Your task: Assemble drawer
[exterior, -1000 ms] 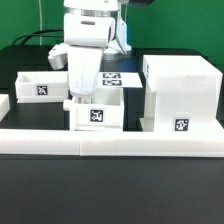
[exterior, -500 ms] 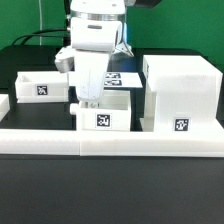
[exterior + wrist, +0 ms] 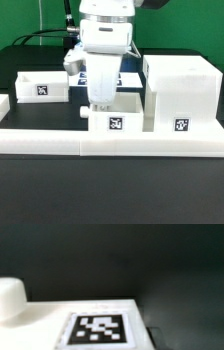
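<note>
A small white open tray (image 3: 117,120) with a tag on its front stands on the black table, close to the left side of the large white hollow casing (image 3: 181,94). My gripper (image 3: 100,104) reaches down onto the tray's left rear wall and looks shut on it; the fingertips are partly hidden by the wall. A second small tray (image 3: 42,87) sits at the exterior view's left. The wrist view shows a blurred white surface with a tag (image 3: 98,330) and a rounded white shape (image 3: 10,300); the fingers do not show there.
A long low white rail (image 3: 110,143) runs along the table's front, just before the tray and casing. The marker board (image 3: 128,77) lies behind the arm. A cable hangs at the back left.
My gripper and the small tray have slid together toward the exterior view's right and slightly forward, closing the gap to the casing. The left tray and casing have not moved.
</note>
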You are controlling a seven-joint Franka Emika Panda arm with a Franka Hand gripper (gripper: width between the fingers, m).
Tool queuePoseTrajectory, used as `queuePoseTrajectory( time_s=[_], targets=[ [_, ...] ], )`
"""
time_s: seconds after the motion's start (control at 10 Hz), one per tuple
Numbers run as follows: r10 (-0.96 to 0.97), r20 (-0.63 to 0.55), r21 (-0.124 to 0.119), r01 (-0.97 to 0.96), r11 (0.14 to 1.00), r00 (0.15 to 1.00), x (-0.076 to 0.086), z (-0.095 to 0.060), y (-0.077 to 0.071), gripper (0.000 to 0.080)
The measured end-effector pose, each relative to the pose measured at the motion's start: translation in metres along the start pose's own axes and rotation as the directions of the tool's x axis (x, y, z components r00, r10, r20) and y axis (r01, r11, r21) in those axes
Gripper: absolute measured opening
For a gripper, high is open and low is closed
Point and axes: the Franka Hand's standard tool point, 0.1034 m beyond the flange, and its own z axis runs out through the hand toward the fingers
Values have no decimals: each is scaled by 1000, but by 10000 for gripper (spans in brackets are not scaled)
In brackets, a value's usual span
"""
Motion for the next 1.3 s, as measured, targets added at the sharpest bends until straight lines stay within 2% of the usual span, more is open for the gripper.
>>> queuePoseTrajectory(
  time_s=[0.4,0.9,1.3],
  targets=[
    [22,0,0,-22,1000,1000,-1,0,1,42],
    [12,0,10,-12,1000,1000,14,5,-2,42],
    [6,4,9,-6,1000,1000,12,5,-2,42]
  ],
)
